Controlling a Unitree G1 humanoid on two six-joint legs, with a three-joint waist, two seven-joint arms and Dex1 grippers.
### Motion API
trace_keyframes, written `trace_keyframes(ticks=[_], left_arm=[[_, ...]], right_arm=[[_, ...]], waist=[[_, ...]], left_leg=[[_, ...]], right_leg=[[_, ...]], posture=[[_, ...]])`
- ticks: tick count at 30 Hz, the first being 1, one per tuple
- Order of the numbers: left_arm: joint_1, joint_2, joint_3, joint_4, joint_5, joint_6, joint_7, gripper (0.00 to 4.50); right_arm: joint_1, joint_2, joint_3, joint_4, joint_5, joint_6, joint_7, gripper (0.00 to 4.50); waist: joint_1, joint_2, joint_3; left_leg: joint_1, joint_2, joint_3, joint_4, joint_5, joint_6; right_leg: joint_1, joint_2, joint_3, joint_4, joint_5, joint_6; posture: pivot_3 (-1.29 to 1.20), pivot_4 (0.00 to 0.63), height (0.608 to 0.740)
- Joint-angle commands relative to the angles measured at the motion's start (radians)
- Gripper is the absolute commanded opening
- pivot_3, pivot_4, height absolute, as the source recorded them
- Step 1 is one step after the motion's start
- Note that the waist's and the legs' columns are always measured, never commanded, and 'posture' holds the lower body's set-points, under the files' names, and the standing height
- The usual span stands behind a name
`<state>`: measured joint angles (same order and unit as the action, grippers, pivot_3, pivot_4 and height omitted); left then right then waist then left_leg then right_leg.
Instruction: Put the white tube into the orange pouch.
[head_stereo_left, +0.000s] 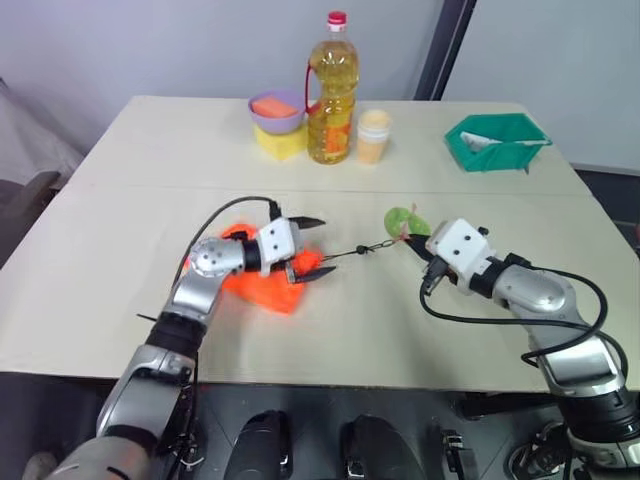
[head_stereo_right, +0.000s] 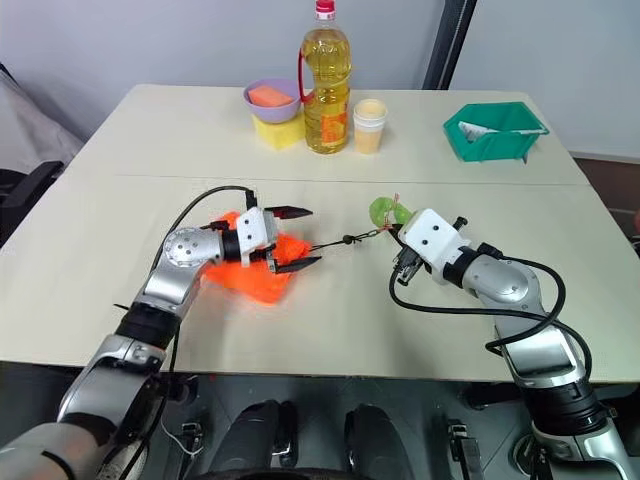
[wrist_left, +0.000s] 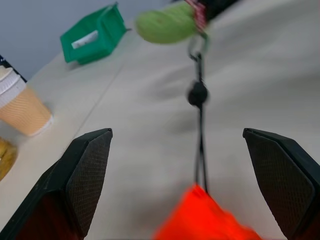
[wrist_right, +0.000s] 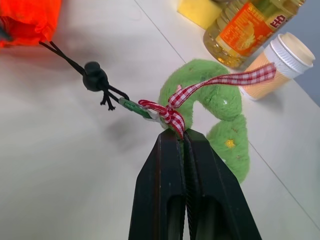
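orange pouch: the orange pouch (head_stereo_left: 262, 283) lies crumpled and flat on the bench (head_stereo_left: 120, 230), near the front edge on the robot's left. Bright orange fabric; a thin dark drawstring (wrist_right: 65, 59) with a black bead runs from it towards the green leaf tag (wrist_right: 220, 107).
leaf tag: fuzzy green, tied with a red-white checked ribbon (wrist_right: 220, 82), held up above the bench near mid-width.
white tube: lies in the green tray at back right.
left pincer: the left pincer (head_stereo_left: 312, 247) hangs just over the pouch's right side, pointing roughly level towards the robot's right. Fingers spread wide, one above the other, nothing gripped between them; the drawstring runs out through the gap.
right pincer: the right pincer (wrist_right: 184, 137) has its fingers pressed together, pinching the tag's ribbon knot; arm comes in low from the right front.
back of bench: oil bottle (head_stereo_left: 332, 92), paper cup (head_stereo_left: 372, 137), purple bowl (head_stereo_left: 277, 108) on a yellow block (head_stereo_left: 280, 143), green tray (head_stereo_left: 495, 142) at back right.
open room: wide bare strip between the pouch line and the back row; bare left end too.
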<state>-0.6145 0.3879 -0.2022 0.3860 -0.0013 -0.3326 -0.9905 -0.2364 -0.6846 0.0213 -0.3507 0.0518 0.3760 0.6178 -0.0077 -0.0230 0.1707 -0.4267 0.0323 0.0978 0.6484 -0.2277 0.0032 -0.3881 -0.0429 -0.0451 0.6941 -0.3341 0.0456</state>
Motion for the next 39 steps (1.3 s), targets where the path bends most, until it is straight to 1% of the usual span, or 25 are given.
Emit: trace_keyframes(ticks=[1, 3, 5, 7, 8, 13, 18, 27, 39], left_arm=[[0.005, 0.002, -0.041, -0.102, 0.169, -0.116, 0.152, 4.47], [0.012, -0.006, -0.058, -0.132, 0.236, -0.119, 0.220, 4.47], [0.027, -0.020, -0.090, -0.177, 0.335, -0.117, 0.301, 4.47], [0.036, -0.013, -0.131, -0.208, 0.452, -0.137, 0.377, 4.47], [0.038, -0.010, -0.142, -0.214, 0.484, -0.142, 0.401, 4.47], [0.066, -0.039, -0.162, -0.239, 0.558, -0.081, 0.502, 4.47], [0.080, -0.053, -0.181, -0.231, 0.607, -0.063, 0.582, 4.47], [0.095, -0.069, -0.206, -0.199, 0.622, -0.053, 0.650, 4.47], [0.056, -0.083, -0.218, -0.130, 0.617, -0.086, 0.724, 4.47]], right_arm=[[-0.011, 0.004, -0.028, -0.026, 0.004, -0.020, -0.006, 0.00], [-0.013, 0.004, -0.027, -0.025, 0.005, -0.021, -0.005, 0.00], [-0.023, 0.014, -0.027, -0.026, 0.014, -0.019, -0.008, 0.00], [-0.031, 0.035, -0.033, -0.036, 0.040, -0.002, -0.010, 0.00], [-0.032, 0.041, -0.035, -0.040, 0.048, 0.005, -0.010, 0.00], [-0.047, 0.110, -0.063, -0.093, 0.149, 0.094, -0.023, 0.00], [-0.042, 0.115, -0.092, -0.103, 0.191, 0.159, -0.033, 0.00], [-0.012, 0.137, -0.170, -0.103, 0.295, 0.259, -0.065, 0.00], [0.009, 0.131, -0.163, -0.105, 0.322, 0.268, -0.085, 0.00]], waist=[[0.001, 0.000, 0.000], [0.001, 0.000, 0.000], [-0.001, 0.000, 0.000], [-0.003, 0.000, 0.000], [-0.004, 0.000, 0.000], [-0.004, 0.000, 0.000], [-0.001, 0.000, 0.000], [-0.002, 0.000, 0.000], [-0.002, 0.000, 0.000]], left_leg=[[0.000, 0.000, 0.000, 0.000, 0.000, 0.002], [0.000, 0.000, 0.000, 0.000, -0.001, 0.002], [0.000, 0.000, 0.000, 0.001, -0.001, 0.003], [0.000, 0.000, 0.000, 0.001, 0.000, 0.003], [0.000, 0.000, 0.000, 0.000, 0.000, 0.003], [0.000, 0.000, 0.001, 0.000, 0.000, 0.002], [0.000, 0.000, 0.001, 0.001, 0.000, 0.003], [0.000, 0.000, 0.001, 0.001, 0.000, 0.003], [0.000, 0.000, 0.001, 0.001, 0.000, 0.003]], right_leg=[[0.000, 0.000, 0.000, 0.000, 0.000, 0.000], [0.000, -0.001, 0.000, 0.000, 0.001, 0.001], [0.000, -0.001, 0.000, 0.000, 0.001, 0.002], [0.000, -0.001, 0.000, 0.000, 0.001, 0.002], [0.000, -0.001, 0.000, 0.000, 0.001, 0.002], [-0.001, 0.000, 0.000, 0.002, 0.001, 0.002], [0.000, -0.001, 0.000, 0.003, 0.001, 0.002], [0.000, -0.001, 0.000, 0.003, 0.001, 0.002], [-0.001, -0.001, 0.000, 0.003, 0.001, 0.002]], posture=[[0.00, 0.150, 0.737], [0.00, 0.150, 0.737], [0.00, 0.150, 0.737], [0.00, 0.150, 0.737], [0.00, 0.150, 0.737], [0.00, 0.150, 0.737], [0.00, 0.150, 0.737], [0.00, 0.150, 0.737], [0.00, 0.150, 0.737]])
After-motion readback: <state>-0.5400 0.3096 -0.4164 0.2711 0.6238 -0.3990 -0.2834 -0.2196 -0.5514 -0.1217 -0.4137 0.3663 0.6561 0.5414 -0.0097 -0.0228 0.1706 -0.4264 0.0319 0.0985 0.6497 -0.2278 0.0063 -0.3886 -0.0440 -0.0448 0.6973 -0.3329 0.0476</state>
